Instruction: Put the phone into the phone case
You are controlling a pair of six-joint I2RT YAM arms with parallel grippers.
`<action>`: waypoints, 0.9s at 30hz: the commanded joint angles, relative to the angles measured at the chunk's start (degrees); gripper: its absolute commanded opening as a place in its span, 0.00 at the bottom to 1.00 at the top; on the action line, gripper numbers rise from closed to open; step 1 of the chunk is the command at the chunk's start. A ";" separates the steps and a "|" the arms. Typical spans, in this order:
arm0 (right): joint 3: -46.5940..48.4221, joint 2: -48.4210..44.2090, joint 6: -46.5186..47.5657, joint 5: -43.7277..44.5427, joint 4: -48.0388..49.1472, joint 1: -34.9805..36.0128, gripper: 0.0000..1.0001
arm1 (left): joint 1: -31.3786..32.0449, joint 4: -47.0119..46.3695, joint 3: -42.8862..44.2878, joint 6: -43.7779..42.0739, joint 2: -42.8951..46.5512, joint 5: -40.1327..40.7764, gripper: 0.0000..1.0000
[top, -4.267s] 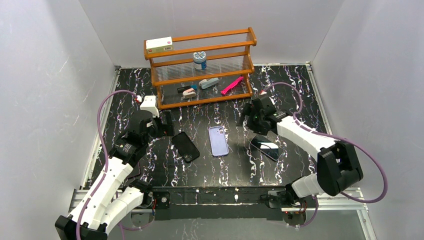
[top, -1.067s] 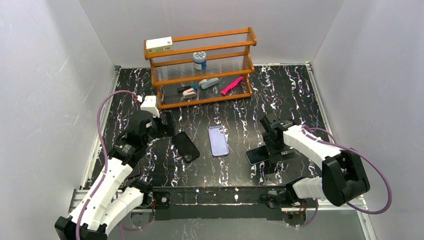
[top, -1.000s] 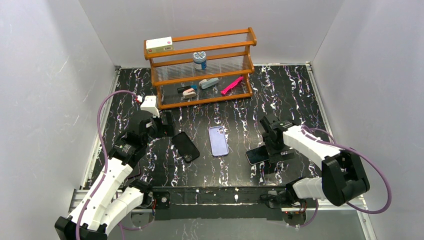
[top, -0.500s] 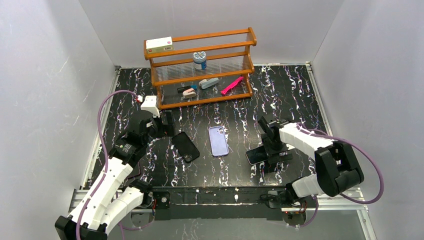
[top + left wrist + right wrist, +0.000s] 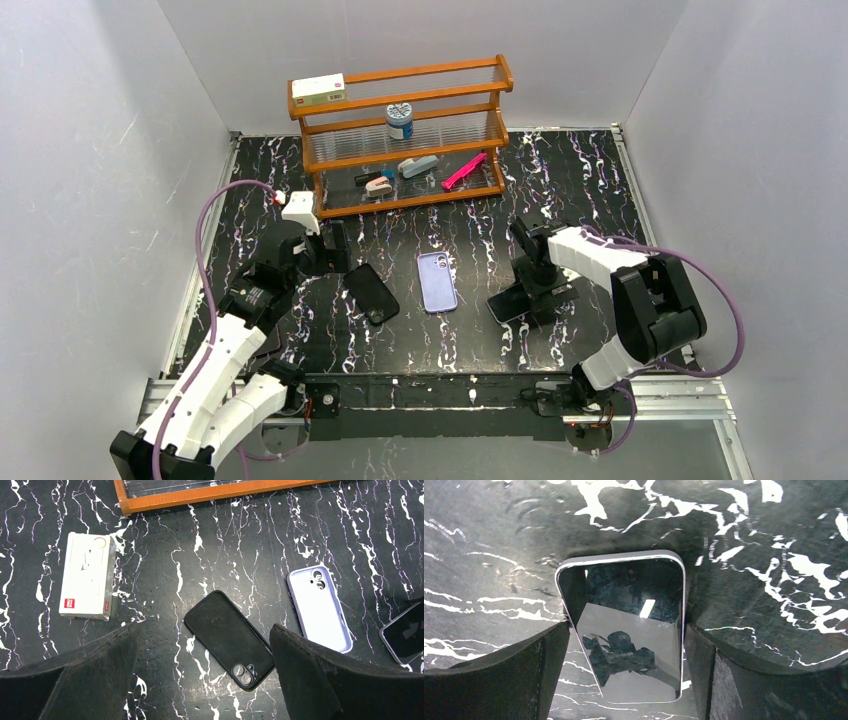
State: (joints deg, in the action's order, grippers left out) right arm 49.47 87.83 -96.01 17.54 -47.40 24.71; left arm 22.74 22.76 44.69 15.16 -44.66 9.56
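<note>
The phone (image 5: pixel 406 632) is cut off by the left wrist view's right edge.

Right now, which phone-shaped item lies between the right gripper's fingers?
The phone, glossy with a silver rim; the black phone case and lavender case lie apart.

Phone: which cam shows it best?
Right wrist. The phone sits large and centred, screen up, flanked by the right end effector. Top external shows it small, partly hidden under the right arm. Left wrist catches only one end at the frame's right edge.
</note>
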 commanded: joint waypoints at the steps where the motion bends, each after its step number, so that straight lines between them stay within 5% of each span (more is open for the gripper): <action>1: 3.54 3.87 5.43 -1.95 2.95 -0.29 0.89 | 0.29 -0.21 0.40 0.04 -0.28 0.72 0.98; 12: 3.83 6.03 16.05 -4.18 5.67 -0.23 0.76 | 0.29 -1.52 0.72 3.52 -3.34 -3.71 0.92; 27: -0.81 -0.36 42.82 -11.39 19.04 -0.06 0.55 | 0.95 -10.51 -2.00 17.57 -17.38 -24.18 0.70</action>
State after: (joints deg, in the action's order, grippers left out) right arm 49.80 88.27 -61.73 7.38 -36.84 24.45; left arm 22.92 15.86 44.10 27.79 -59.48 -8.01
